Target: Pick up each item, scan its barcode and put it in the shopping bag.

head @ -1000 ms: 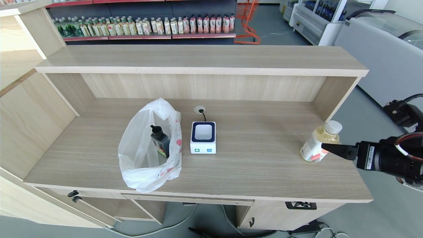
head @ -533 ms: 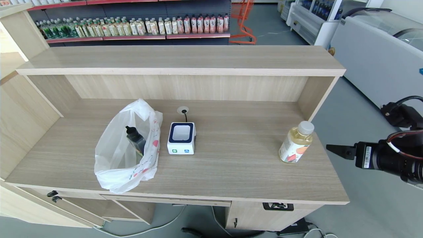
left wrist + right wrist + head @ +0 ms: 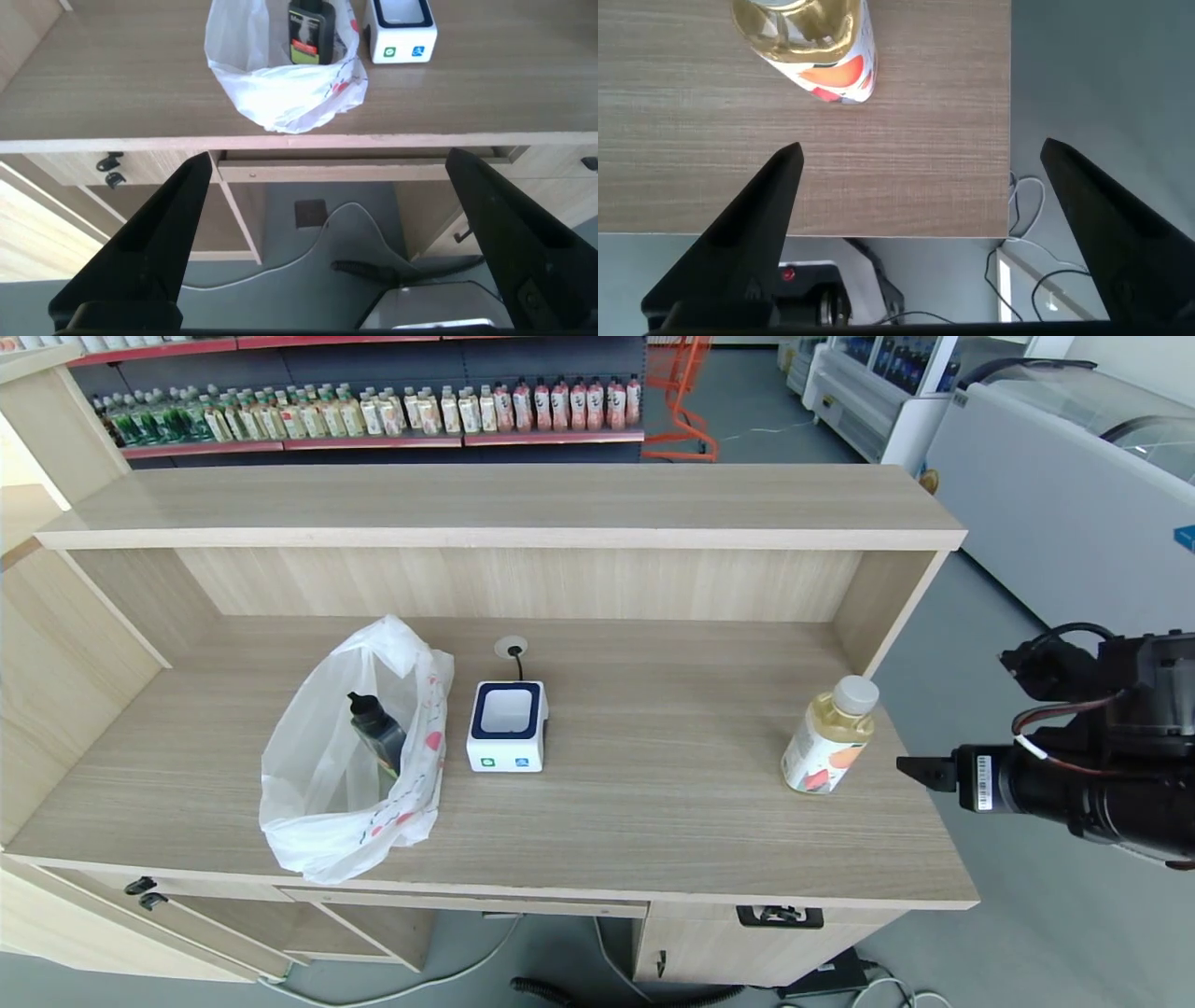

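Drink bottle, pale yellow with a white cap, stands upright near the right end of the worktop. Right gripper sits beside it at the worktop's edge, not touching, fingers spread wide, nothing held. Left gripper likewise spread and empty, before the worktop's front edge. White shopping bag gapes open at left, dark bottle inside; barcode scanner just beside the bag

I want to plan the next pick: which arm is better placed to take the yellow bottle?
Right: the right tool sits open beside the bottle, just off the counter at its right edge. The left tool hangs before the counter's front by the shopping bag, far from it.
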Controlling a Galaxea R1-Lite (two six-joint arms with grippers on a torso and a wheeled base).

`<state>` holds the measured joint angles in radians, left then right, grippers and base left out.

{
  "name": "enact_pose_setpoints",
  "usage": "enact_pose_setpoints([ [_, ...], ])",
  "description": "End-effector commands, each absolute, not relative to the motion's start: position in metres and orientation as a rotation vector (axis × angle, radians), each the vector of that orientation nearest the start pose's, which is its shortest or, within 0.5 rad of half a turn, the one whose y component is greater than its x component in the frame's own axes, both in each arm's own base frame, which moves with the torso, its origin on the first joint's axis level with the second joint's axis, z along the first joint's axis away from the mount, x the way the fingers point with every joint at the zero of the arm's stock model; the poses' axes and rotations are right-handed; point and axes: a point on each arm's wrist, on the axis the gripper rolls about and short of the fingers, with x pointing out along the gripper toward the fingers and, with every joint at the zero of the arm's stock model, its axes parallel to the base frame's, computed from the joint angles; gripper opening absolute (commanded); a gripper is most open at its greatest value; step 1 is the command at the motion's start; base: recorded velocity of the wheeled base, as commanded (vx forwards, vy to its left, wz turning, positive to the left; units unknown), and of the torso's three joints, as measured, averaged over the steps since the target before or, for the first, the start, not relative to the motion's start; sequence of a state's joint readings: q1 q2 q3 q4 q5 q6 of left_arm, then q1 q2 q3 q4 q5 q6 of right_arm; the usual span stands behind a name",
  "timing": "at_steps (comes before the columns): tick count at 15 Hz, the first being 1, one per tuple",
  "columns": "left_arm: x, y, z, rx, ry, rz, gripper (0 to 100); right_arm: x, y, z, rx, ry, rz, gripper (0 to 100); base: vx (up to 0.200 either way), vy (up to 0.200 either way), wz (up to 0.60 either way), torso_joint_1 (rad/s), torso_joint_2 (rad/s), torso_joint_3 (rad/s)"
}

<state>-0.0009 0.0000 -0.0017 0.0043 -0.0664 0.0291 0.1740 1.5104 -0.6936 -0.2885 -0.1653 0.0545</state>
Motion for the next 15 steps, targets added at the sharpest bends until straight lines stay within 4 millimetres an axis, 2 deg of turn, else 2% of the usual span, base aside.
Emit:
enact_pose_setpoints([
  [1,-0.023,-0.001,0.075,0.029,0.004,-0.068,100,0.259,0.045,0.155,-0.055,0.570,-0.009,100,0.000,0.000,0.00,0.000,0.00,0.000],
  [3,-0.023,-0.001,0.075,0.029,0.004,-0.068,100,0.280,0.059,0.139,-0.047,0.524,0.023,100,0.000,0.000,0.00,0.000,0.00,0.000],
  [8,-0.023,-0.001,0.075,0.029,0.004,-0.068,100,0.303,0.084,0.110,-0.026,0.515,0.080,100,0.000,0.000,0.00,0.000,0.00,0.000],
  [15,-0.023,-0.001,0.075,0.029,0.002,-0.068,100,0.337,0.102,0.092,-0.008,0.451,0.111,100,0.000,0.000,0.00,0.000,0.00,0.000],
])
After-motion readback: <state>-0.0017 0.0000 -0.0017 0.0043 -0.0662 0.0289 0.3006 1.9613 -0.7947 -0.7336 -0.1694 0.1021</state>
